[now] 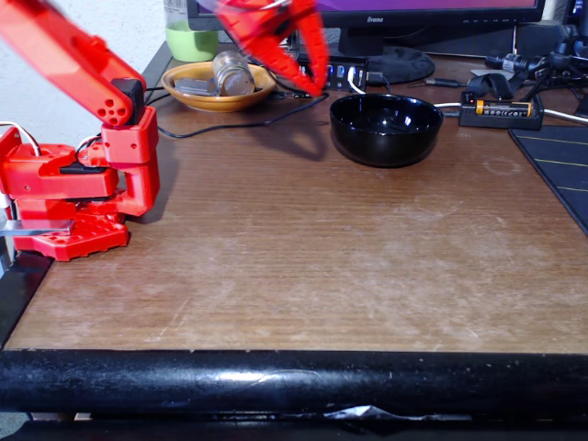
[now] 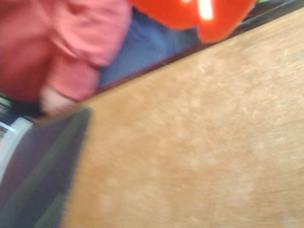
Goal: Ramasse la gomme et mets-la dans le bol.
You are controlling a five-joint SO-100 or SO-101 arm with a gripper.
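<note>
One pincer raised, one bowl waiting on the tabletop.

In the fixed view we see the red pincer (image 1: 308, 78) blurred, high at the back, up and to the left of the glossy black bowl (image 1: 386, 129); we cannot tell whether its fingers are apart or clamped on anything; we cannot locate the eraser on the tabletop (image 1: 294, 266), so its long axis stays unknown; the wrist view is smeared.

Gripper (image 1: 308, 78) motion-blurred in fixed view, top cut by the far edge; jaw state unreadable. Wrist view smeared: a person's sleeve (image 2: 57, 47) far left, mat (image 2: 38, 175) near left, both cut off.
</note>
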